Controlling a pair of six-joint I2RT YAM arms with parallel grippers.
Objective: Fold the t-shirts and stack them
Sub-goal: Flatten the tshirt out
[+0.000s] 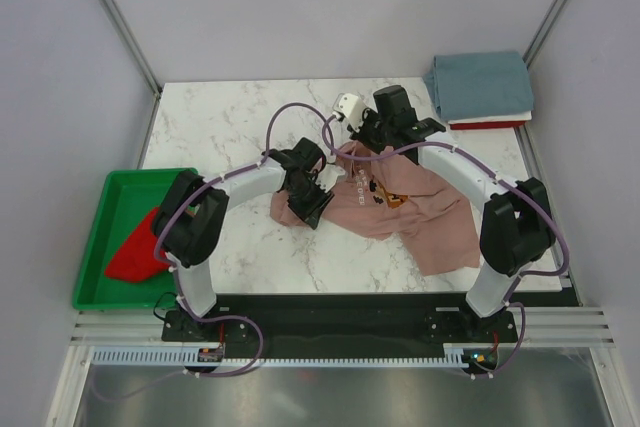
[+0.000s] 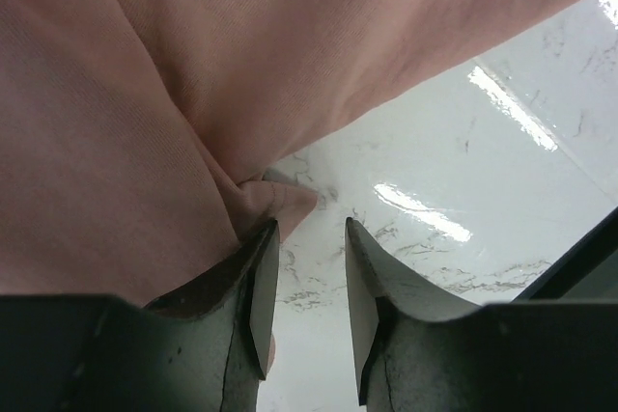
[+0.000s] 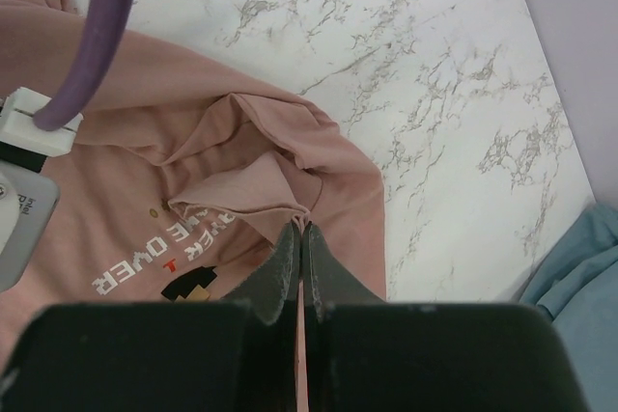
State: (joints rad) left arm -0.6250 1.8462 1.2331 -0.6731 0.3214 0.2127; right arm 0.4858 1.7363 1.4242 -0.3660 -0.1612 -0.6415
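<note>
Pressed together, my right claw [image 3: 300, 233] pinches the dusty-pink t-shirt [image 3: 145, 161]; my left claw [image 2: 311, 231] stands spread beside its fold, over the bench [image 2: 463, 161].

White marble-pattern tabletop [image 1: 230, 117], grey veins, glossy. Plain pale grey walls [image 1: 330, 7] on three sides, aluminium posts [image 1: 115, 12] in the back corners. Aluminium rails [image 1: 340, 325] along the near edge. Bright glare streaks [image 2: 512, 108] on the tabletop.

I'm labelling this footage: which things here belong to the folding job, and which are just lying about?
Job: pink t-shirt, red t-shirt, folded grey-blue t-shirt.
Lying about: green tray, marble table.
</note>
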